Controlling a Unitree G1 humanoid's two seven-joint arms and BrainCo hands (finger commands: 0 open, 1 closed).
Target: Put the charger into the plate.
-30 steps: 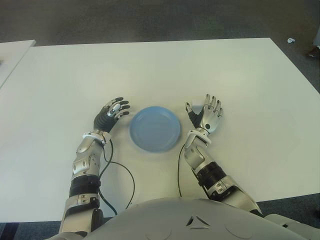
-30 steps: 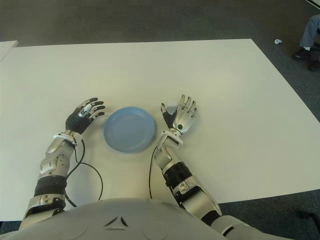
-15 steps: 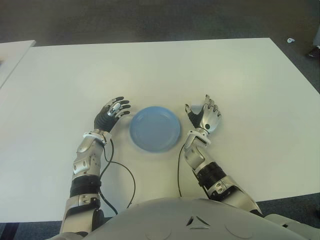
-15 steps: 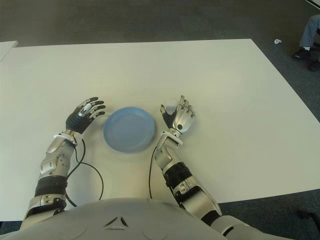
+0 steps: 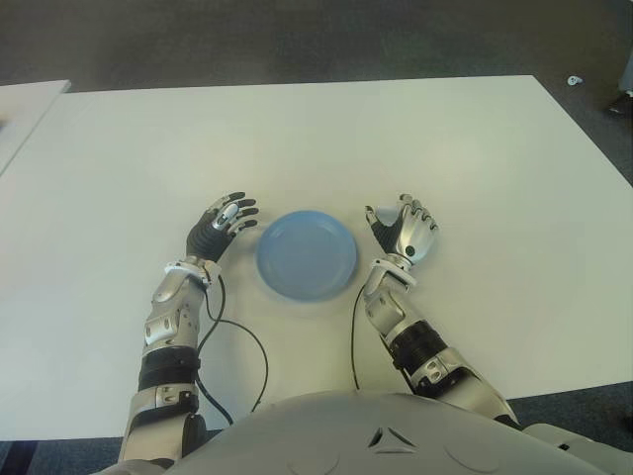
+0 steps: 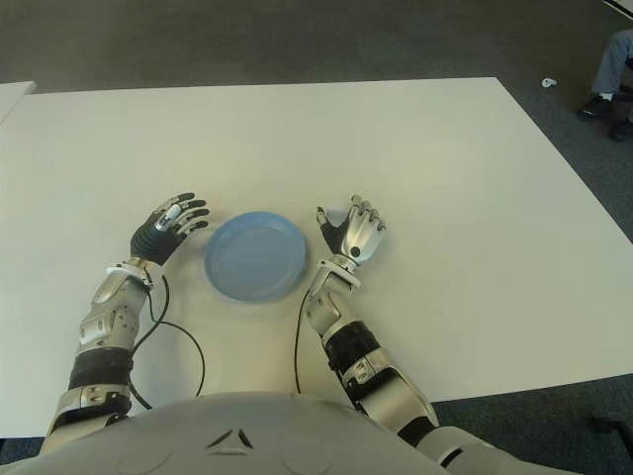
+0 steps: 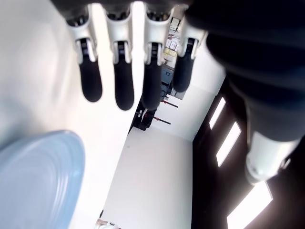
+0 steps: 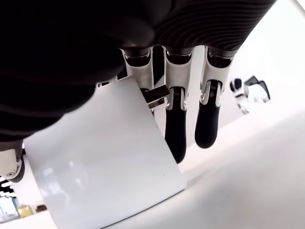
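Curling inward since a second ago, the right hand [image 5: 404, 234] fingers [image 8: 175, 125] now close around the white charger [image 8: 102, 157], beside the blue plate [image 5: 307, 253]; the grasp looks nearly set. Left hand [image 5: 220, 227] shows spread, empty.

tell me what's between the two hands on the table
The blue plate, empty, lies between the left hand and the right hand, which is closing on the white charger; both eye views show it.

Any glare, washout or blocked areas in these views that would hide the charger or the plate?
Eye views: evenly lit, the plate clear, the charger mostly hidden inside the right hand. Right wrist view: the dark palm fills the top, white charger against bright table. Left wrist view: washed-out table, the left hand dark.
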